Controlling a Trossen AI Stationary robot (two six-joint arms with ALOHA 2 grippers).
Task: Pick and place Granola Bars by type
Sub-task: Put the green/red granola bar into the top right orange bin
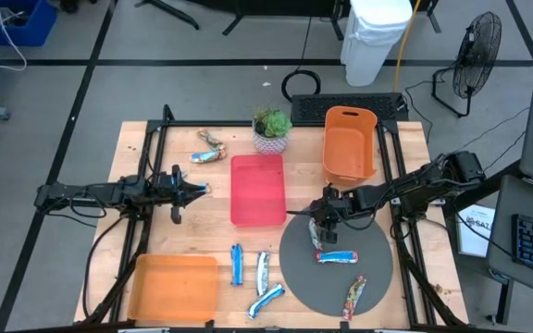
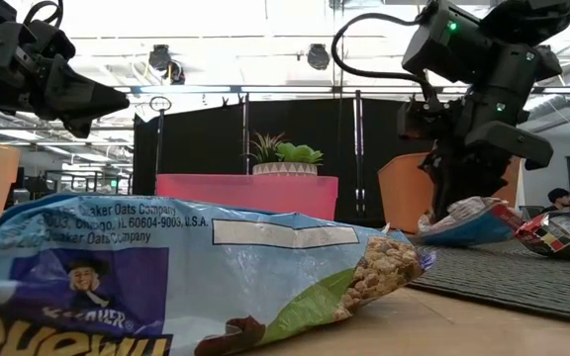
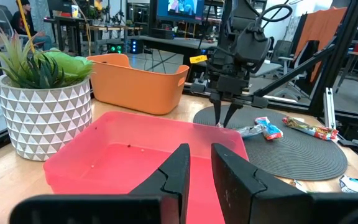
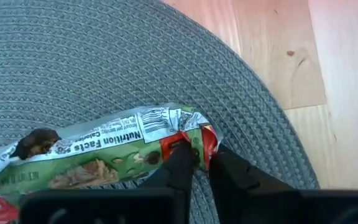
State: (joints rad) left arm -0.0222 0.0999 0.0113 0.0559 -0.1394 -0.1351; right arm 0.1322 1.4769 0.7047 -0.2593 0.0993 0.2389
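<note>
While your right hand (image 1: 320, 228) presses down at the ten o'clock edge of the round grey mat (image 1: 294, 264), its fingers are pinched narrow on the end of a green-and-red granola bar (image 4: 104, 152), which the right wrist view shows lying flat on the weave. You can see two more bars on that mat from above: a blue-and-red one (image 1: 337, 257) near the centre and a red-and-tan one (image 1: 354, 296) toward five o'clock.

Your left hand (image 1: 204, 190) hangs above the desk (image 1: 192, 240) at about nine o'clock, just beside the red tray (image 1: 257, 190); its fingers stand narrowly apart and you hold nothing in them.

Look at the containers. The red tray at the desk's centre holds no bars. The orange bin (image 1: 349, 143) at one o'clock shows only its bare floor. The orange tray (image 1: 174, 287) at seven o'clock is likewise bare.

The remaining bars lie loose on the wood. Three blue-and-white ones (image 1: 257, 277) sit at six o'clock, between the orange tray and the mat, and a tan-and-silver one (image 1: 211, 154) lies at eleven o'clock, near the potted plant (image 1: 271, 130) at twelve. In the low view one of these blue wrappers (image 2: 166, 282) fills the foreground, too close for you to tell which.
</note>
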